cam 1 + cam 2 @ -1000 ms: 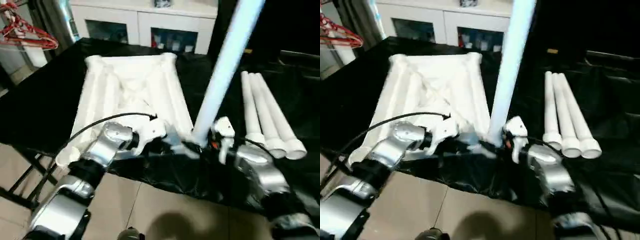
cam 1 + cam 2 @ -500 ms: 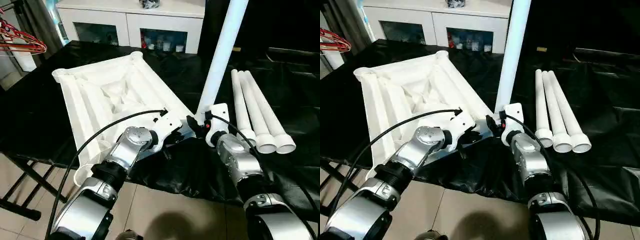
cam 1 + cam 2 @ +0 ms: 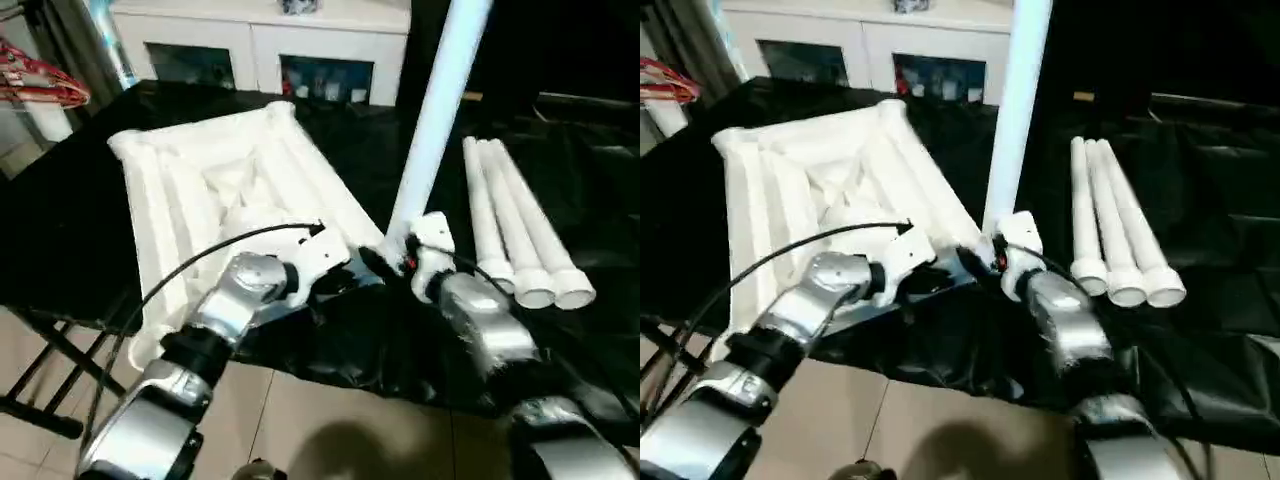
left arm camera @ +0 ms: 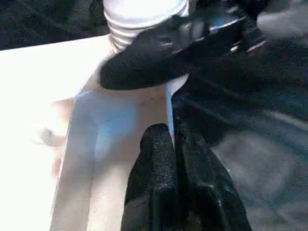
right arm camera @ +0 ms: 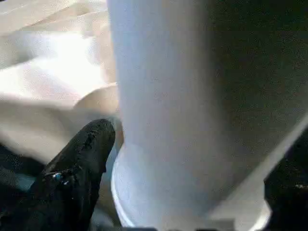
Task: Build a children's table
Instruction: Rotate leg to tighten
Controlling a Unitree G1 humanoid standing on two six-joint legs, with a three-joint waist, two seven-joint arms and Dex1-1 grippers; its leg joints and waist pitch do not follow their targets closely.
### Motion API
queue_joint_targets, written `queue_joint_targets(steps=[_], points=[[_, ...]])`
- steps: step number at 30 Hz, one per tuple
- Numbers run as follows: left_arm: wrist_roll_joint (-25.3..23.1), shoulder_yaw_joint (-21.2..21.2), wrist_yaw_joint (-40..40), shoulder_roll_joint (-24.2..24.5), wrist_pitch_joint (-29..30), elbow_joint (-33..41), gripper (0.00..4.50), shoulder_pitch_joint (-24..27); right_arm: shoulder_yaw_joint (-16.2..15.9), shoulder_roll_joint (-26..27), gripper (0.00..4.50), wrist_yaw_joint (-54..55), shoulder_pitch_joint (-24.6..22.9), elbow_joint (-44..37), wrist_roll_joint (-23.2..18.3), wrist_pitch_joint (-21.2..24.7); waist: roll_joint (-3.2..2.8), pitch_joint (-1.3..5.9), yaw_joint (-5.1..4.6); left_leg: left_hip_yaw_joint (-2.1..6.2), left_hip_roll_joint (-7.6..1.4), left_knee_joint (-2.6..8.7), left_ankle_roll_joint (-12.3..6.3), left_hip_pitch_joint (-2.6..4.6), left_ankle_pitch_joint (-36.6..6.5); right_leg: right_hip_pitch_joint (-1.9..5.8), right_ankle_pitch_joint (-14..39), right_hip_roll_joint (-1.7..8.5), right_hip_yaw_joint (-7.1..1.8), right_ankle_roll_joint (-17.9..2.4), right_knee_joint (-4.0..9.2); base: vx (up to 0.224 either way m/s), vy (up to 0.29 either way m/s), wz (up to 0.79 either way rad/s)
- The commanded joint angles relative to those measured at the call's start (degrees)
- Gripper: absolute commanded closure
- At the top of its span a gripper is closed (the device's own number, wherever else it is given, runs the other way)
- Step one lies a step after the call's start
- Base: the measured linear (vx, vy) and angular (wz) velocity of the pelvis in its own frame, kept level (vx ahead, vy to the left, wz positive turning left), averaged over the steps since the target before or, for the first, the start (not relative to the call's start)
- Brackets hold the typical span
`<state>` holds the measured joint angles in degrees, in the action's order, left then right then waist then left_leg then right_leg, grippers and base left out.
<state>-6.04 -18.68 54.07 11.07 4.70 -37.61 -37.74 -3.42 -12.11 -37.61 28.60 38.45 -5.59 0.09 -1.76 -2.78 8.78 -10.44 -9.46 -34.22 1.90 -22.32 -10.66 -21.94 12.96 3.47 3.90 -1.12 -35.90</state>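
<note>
**First leg standing in its corner socket**

From the head views, we are looking down on the white table top (image 3: 220, 190), lying ribbed side up on the black-draped counter (image 3: 90, 220). One leg (image 3: 432, 120) is standing upright in the near corner socket, its long axis nearly vertical and leaning slightly away from us. Three spare legs (image 3: 520, 230) are lying side by side further to our right, well apart from both grippers. Our right gripper (image 3: 385, 262) is sitting at the standing leg's foot and is the nearer arm to it; our left gripper (image 3: 335, 275) is just beside the same corner.

In the left wrist view, our left fingers (image 4: 159, 183) are pressing together with the top's thin edge between them, so we are steadying the top.

In the right wrist view, the leg (image 5: 163, 96) is rising between our right fingers (image 5: 77, 168), which are standing apart on either side with a gap showing.

Compared with a second ago, our right fingers are spreading wider, which we judge as letting go.
</note>
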Motion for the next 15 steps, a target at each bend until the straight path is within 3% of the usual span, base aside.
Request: queue_joint_targets(steps=[1,4,9,12,13,15], points=[[1.28,-1.95,4.27,-0.51,-2.44,2.87,4.50,-0.05,-2.10,-0.50,0.59,-4.69,-0.94,-1.25,-0.33,1.64,0.09,3.76,0.11,2.05,-4.90,3.93,-5.02,1.08,-6.94,2.53,-3.89,6.50,-3.27,-13.29,3.50,0.000,0.000,0.00],[1.87,-2.31,8.01,0.99,-2.80,3.02,4.50,0.27,-2.83,-2.94,0.59,-10.17,-2.06,-3.34,-1.26,1.99,0.01,3.71,0.48,1.99,-4.94,3.96,-4.73,1.26,-7.95,2.31,-1.92,6.51,-3.24,-13.92,3.72,0.000,0.000,0.00],[3.30,-2.70,15.09,3.62,-3.63,2.48,4.50,0.11,-4.94,-7.24,0.59,-20.34,-4.31,-7.94,-3.35,2.90,0.42,3.65,1.45,1.89,-5.05,3.84,-5.32,1.27,-7.90,2.20,-0.80,6.58,-3.30,-13.66,3.73,0.000,0.000,0.00],[3.39,-2.81,17.42,4.88,-4.80,1.11,4.50,-0.59,-6.04,-8.87,0.59,-24.32,-5.29,-10.33,-4.21,3.81,0.28,3.60,1.81,1.98,-5.13,3.97,-4.94,1.29,-8.80,2.13,1.88,6.67,-3.27,-13.38,3.98,0.000,0.000,0.00],[3.29,-2.80,17.93,5.15,-5.25,0.59,4.50,-0.87,-6.34,-9.31,0.75,-25.57,-5.57,-10.98,-4.34,4.04,0.69,3.59,1.78,1.93,-5.18,4.03,-4.97,1.32,-8.72,2.13,1.96,6.60,-3.27,-13.32,3.98,0.000,0.000,0.00],[2.69,-2.84,19.01,6.05,-6.55,-1.24,4.50,-1.86,-7.41,-10.21,0.86,-28.22,-6.23,-12.35,-4.39,4.22,0.66,3.60,2.33,1.87,-5.07,3.86,-5.02,1.38,-8.22,1.97,2.47,6.64,-3.36,-12.90,4.05,0.000,0.000,0.00]])
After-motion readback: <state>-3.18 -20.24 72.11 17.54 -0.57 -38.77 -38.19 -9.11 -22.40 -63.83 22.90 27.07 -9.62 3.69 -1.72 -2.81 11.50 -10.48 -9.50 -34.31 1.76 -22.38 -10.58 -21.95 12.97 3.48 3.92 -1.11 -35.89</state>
